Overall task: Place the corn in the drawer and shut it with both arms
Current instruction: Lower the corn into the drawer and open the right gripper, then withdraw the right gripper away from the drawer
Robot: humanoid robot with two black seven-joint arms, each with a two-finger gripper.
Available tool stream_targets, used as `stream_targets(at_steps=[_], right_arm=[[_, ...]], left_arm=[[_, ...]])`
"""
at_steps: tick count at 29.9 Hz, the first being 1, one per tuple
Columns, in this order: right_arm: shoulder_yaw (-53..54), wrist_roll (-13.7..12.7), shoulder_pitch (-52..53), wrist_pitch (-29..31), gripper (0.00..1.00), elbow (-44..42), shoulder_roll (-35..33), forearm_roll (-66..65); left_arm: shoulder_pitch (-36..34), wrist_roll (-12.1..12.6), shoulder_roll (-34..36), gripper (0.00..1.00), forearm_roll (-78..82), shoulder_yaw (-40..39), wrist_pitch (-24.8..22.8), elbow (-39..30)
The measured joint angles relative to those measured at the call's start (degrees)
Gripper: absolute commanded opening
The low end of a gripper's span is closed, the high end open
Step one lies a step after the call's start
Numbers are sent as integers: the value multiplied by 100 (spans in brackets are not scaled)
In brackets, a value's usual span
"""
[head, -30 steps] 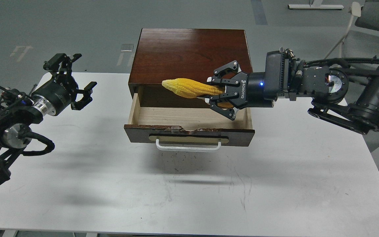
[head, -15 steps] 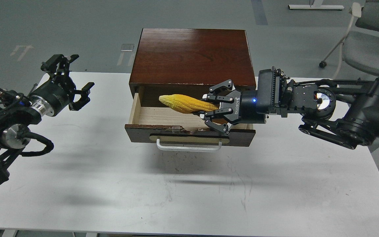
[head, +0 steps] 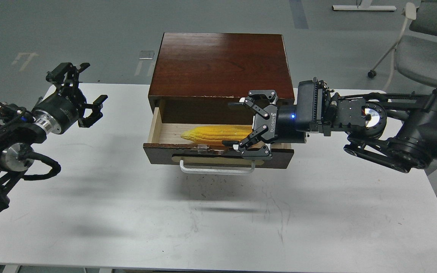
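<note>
White tabletop point(head: 241, 227), scuffed and matte, grey floor beyond. The drawer point(head: 218, 153) stands pulled out toward the near side, pale wood inside, chipped dark front. The corn point(head: 214, 133), ribbed and tapered, lies inside it, long axis left to right, tip pointing left. The right gripper point(head: 248, 127) hangs just right of the cob's thick end, fingers spread wide, holding nothing. The left gripper point(head: 77, 94) waits well off to the left, open too.

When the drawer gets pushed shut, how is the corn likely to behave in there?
The corn is round and tapered, lying loose along the drawer front, so it may roll backward a little. It looks stiff. The right gripper stands open around its thick end, no longer restraining it.
</note>
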Motion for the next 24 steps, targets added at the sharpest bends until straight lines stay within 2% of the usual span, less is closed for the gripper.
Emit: stream_targets(at_steps=[7, 10, 13, 15, 16, 18, 22, 24], right_arm=[[150, 0, -4, -26, 98, 56, 8, 242], [397, 0, 124, 150, 98, 341, 32, 1151], [543, 0, 481, 757, 98, 710, -8, 2457], [689, -45, 748, 1445, 98, 888, -106, 3653], [795, -162, 828, 1788, 98, 916, -180, 4196], [1069, -557, 918, 2504, 98, 893, -390, 5458], [1629, -1726, 826, 3941, 98, 296, -857, 7891], [1752, -2103, 635, 4391, 99, -175, -961, 9059]], left_arm=[[0, 2, -3, 98, 0, -3, 49, 0], [0, 2, 1, 98, 0, -9, 123, 3], [0, 2, 38, 98, 0, -9, 135, 9], [0, 2, 49, 98, 0, -10, 134, 9], [0, 1, 57, 98, 0, -12, 133, 8], [0, 1, 86, 98, 0, -16, 134, 7], [-15, -1, 156, 98, 0, -17, 321, 15], [-30, -6, 199, 98, 0, -19, 451, 15]])
